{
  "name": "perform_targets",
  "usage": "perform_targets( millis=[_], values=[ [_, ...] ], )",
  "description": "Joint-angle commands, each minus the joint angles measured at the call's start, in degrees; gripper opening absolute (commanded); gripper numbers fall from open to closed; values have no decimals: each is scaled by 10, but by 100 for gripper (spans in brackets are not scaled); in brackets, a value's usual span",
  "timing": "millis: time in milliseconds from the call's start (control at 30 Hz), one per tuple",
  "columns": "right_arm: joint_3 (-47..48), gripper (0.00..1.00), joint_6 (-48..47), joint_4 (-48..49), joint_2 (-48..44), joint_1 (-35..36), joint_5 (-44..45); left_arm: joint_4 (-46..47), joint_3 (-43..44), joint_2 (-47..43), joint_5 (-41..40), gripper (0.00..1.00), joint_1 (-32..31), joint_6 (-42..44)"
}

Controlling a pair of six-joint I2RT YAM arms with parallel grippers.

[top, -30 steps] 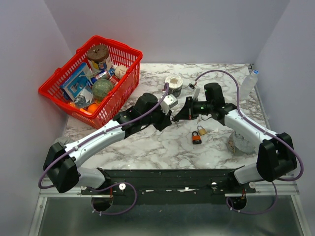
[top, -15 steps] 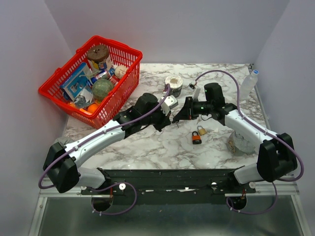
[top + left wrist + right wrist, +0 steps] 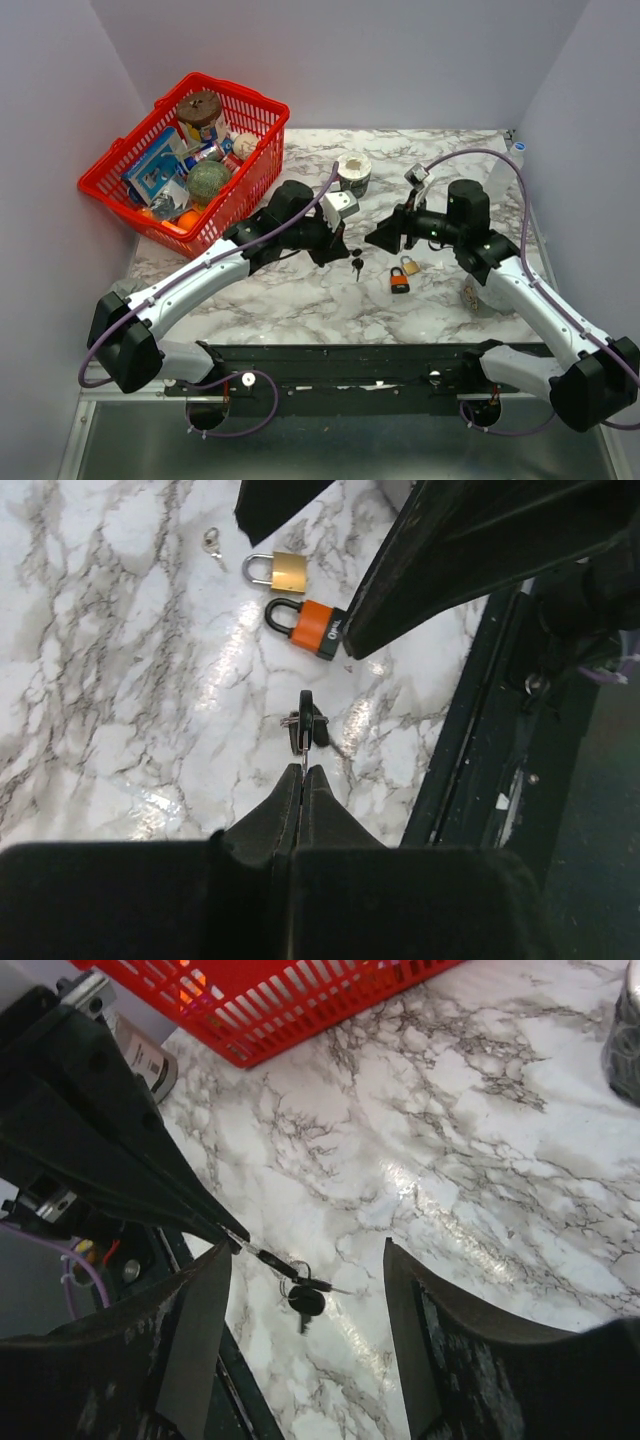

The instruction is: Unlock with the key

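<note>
one brass padlock [image 3: 272, 570] beside one orange padlock [image 3: 312, 627], one key [image 3: 308, 730] pinched in closed left claw [image 3: 302, 772], right claw [image 3: 385, 237] gaping, empty

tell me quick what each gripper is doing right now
left gripper: closed, pinching the key
right gripper: open, holding nothing

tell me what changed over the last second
The right hand opened, let go of the key and pulled back to the right. The left hand shut on the key, which now hangs from it. The brass padlock, the orange padlock and the basket stayed put.
</note>
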Motion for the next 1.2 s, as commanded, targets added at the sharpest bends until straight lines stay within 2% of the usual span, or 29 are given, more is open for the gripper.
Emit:
perform_targets(
  millis=[0,167,400,533,767,967,1167],
  values=[
    [-28,65,-60,7,-9,22,-87,-23,24,-5,112,0,11,11],
    [-15,60,-86,-22,-9,44,-90,-26,28,-9,150,0,16,12],
    [-1,50,-102,-62,-1,54,-103,-21,25,-10,139,0,18,5],
    [-3,50,-101,-64,-2,55,-104,-14,21,-13,121,0,18,2],
    [-1,43,-102,-64,7,55,-119,-4,17,-12,118,0,18,-6],
    [1,34,-101,-61,12,56,-128,1,15,-13,118,0,18,-9],
    [1,18,-97,-51,25,60,-140,9,11,-15,115,0,18,-12]
  ],
)
